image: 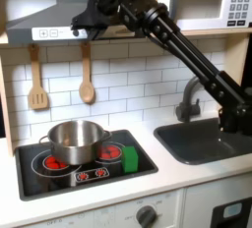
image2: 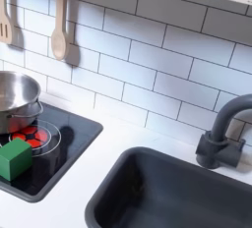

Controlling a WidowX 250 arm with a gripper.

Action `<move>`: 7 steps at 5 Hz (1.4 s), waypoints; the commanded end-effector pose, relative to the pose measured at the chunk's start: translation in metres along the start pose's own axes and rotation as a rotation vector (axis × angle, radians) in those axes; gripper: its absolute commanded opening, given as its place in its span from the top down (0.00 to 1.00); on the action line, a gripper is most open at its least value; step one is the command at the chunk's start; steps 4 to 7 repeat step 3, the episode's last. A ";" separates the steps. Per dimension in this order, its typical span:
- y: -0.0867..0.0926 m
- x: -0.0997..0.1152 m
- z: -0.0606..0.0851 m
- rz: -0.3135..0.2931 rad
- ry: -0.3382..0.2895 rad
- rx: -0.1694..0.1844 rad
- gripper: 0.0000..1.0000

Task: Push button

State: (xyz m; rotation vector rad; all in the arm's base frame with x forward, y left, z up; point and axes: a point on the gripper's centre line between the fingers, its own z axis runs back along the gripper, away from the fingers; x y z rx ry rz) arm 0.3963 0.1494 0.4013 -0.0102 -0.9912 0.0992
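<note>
Green block (image2: 15,158) on stovetop (image2: 69,139) beside pot (image2: 18,96)

**One readable word in the toy kitchen**

No brand can be made out in either exterior view, but the word OFF can be read on the oven panel and the number 01:30 on the microwave's display. In the first exterior view the microwave's keypad (image: 239,6) carries rows of small dark keys, with readable digits. The red marks at the front edge of the stove top (image: 92,176) are shapes, not letters. The range hood's buttons (image: 61,33) bear plus and minus signs

Black jointed arm (image: 187,60), boxy links
</note>
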 end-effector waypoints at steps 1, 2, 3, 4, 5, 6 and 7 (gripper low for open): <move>-0.001 0.000 0.000 -0.003 0.003 0.000 1.00; 0.000 0.000 0.001 -0.002 -0.002 0.004 1.00; 0.000 0.000 0.002 -0.014 0.003 0.010 1.00; 0.000 0.000 0.002 -0.014 0.003 0.010 1.00; 0.000 0.000 0.002 -0.014 0.003 0.010 1.00; 0.000 0.000 0.002 -0.014 0.003 0.010 1.00; 0.000 0.000 0.002 -0.014 0.003 0.010 1.00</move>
